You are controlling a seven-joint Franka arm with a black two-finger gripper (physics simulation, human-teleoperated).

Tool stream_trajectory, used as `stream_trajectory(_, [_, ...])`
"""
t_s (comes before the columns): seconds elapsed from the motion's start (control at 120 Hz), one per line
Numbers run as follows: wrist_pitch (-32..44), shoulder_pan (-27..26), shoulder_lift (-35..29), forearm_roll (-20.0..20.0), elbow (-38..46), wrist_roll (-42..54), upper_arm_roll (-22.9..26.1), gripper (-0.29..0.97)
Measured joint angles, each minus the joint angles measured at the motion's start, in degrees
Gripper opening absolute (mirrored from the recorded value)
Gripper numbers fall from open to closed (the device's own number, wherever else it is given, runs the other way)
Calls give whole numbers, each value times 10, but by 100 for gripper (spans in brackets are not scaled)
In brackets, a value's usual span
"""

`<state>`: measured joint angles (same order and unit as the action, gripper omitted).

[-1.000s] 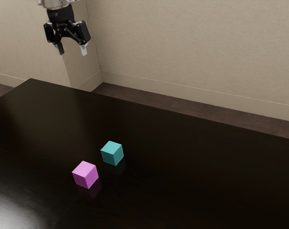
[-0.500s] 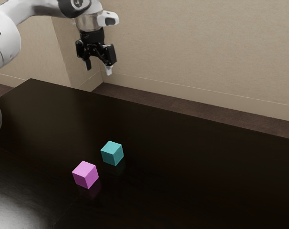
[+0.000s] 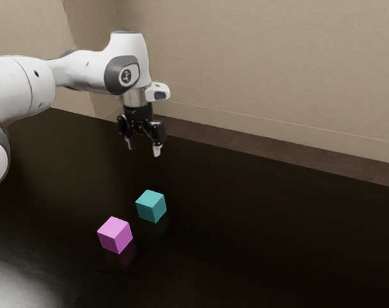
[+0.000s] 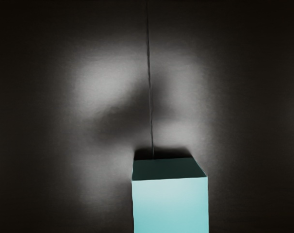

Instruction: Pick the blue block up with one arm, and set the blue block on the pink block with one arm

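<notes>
The blue block point(image 3: 150, 206), a teal cube, rests on the dark table point(image 3: 259, 244). A pink block point(image 3: 114, 234) lies just in front of it, toward the exterior view's left, a small gap apart. My gripper point(image 3: 143, 147) hangs open in the air above and behind the blue block, with nothing between its fingers. In the wrist view the blue block point(image 4: 169, 199) appears below my hand, standing alone on the table.
The table point(image 4: 64, 97) is dark and glossy, with a beige wall point(image 3: 278, 64) and baseboard behind it. My white arm point(image 3: 60, 70) reaches in from the exterior view's left.
My gripper has come down and moved toward the exterior view's right, from high near the wall to a spot above the blue block. Both blocks have stayed put.
</notes>
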<state>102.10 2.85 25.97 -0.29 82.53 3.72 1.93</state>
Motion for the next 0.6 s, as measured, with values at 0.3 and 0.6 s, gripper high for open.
stream_trajectory(0.3, [120, 0, 5, -7, 113, 14, -3, 68])
stream_trajectory(0.6, [219, -6, -23, -8, 214, 52, -2, 68])
